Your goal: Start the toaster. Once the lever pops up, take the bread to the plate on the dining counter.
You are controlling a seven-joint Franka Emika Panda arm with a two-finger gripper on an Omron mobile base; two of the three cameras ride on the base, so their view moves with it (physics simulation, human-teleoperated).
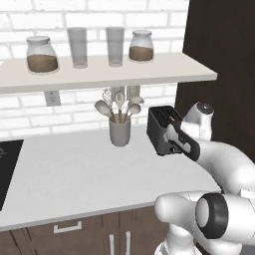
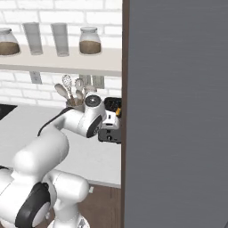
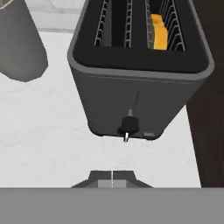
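The toaster (image 3: 139, 83) is a boxy dark grey-black thing with two wire-lined slots on top, a slice of golden bread (image 3: 158, 36) sunk in one of them, and a small dark lever (image 3: 128, 125) sitting low at the bottom of its slit on the near face. It stands on the white worktop (image 1: 74, 179) beside the grey utensil cup (image 1: 120, 130), close to the dark wall panel (image 1: 226, 60); no writing on it can be read. The fingers (image 3: 112, 177) are pressed together just in front of the lever, holding nothing.

Both base views look forward and down from behind the arm, sharing the toaster (image 1: 163, 128); the hand view faces it closely.
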